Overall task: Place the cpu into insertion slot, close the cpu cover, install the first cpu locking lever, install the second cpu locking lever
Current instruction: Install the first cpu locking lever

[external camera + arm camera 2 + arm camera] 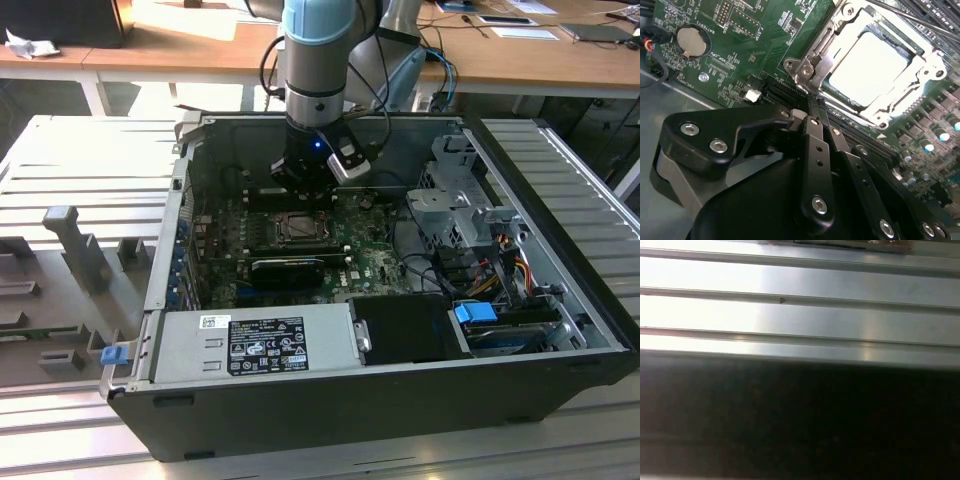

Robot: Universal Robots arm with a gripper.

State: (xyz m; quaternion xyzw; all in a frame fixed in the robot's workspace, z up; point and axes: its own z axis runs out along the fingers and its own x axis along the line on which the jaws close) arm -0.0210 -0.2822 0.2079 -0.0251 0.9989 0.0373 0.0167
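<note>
Hovering low inside the open computer case [560,385], the gripper [305,180] sits just beyond the far edge of the socket on the motherboard [375,262], a spot that keeps it right over the work. In the second wrist view the gripper [812,117] has its fingers [816,150] drawn together into one narrow tip, with nothing between them; that tip points at the near edge of the socket frame, by a corner screw post.

The cpu [867,67] lies flat in its slot, its pale metal top catching the light. The cpu cover [827,57] appears to lie down around it, the chip showing through its square opening, so the chip seems seated and the frame lowered over it. A thin wire lever [920,21] runs along the far side of the socket; whether it is hooked down I cannot tell. In the exterior view the cpu [300,229] shows as a small square in the middle of the board.

The case lies on its side on a ribbed metal table [90,170] with its side panel off. It holds the board, a grey power supply [255,342] along the near wall, a drive cage [455,200] at the exterior view's right, and a bundle of cables [505,265] beside it. A blue clip [475,312] sits near the drive bays.
</note>
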